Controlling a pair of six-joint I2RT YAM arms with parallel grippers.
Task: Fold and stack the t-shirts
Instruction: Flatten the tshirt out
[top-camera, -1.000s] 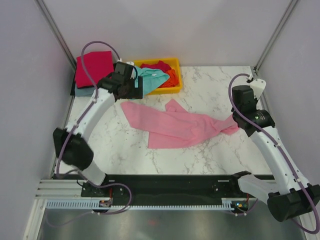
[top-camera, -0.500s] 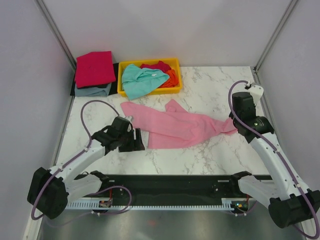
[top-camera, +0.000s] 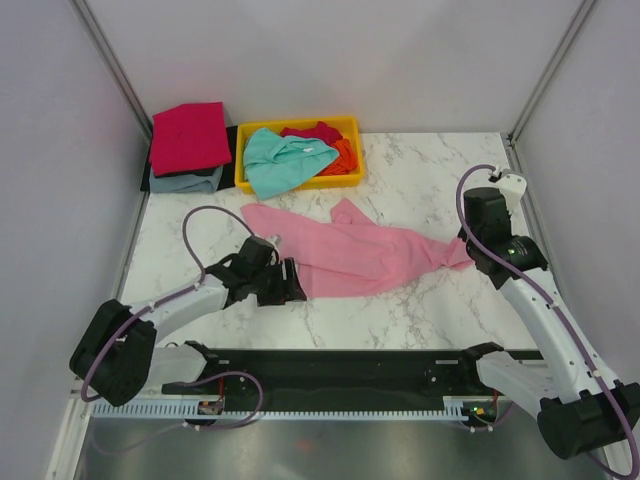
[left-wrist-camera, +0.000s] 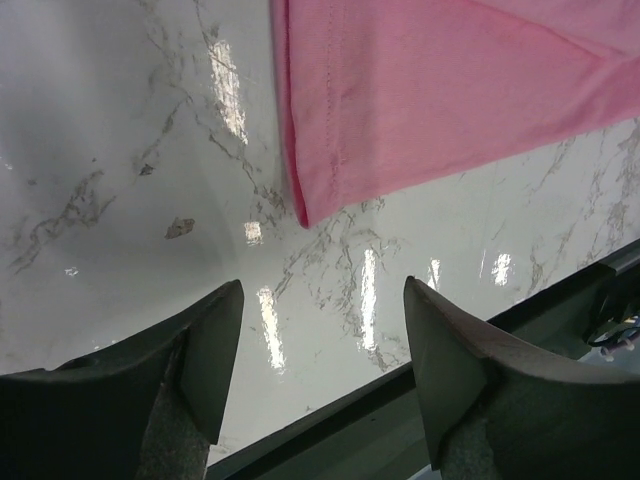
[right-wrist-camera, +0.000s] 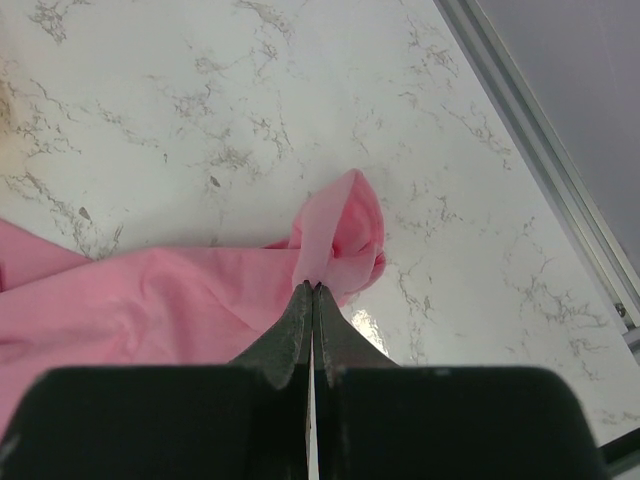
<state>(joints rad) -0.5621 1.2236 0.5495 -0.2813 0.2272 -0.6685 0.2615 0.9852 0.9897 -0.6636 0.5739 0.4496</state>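
The left gripper (top-camera: 294, 285) has swung from the far stack down to the near left corner of the light pink t-shirt (top-camera: 360, 255), which lies crumpled across the middle of the table (top-camera: 430, 170); the right gripper (top-camera: 468, 248) has barely shifted. The left jaws stand apart and empty, just short of the hem corner (left-wrist-camera: 305, 212); the right is pinched shut on the shirt's right end. Closing too soon would catch only marble; sliding pads could bunch the hem; a pull from the right would drag the corner away. Only the left wrist view shows that gap; only the top view shows the teal t-shirt (top-camera: 280, 160) draped over the yellow tray (top-camera: 352, 124).
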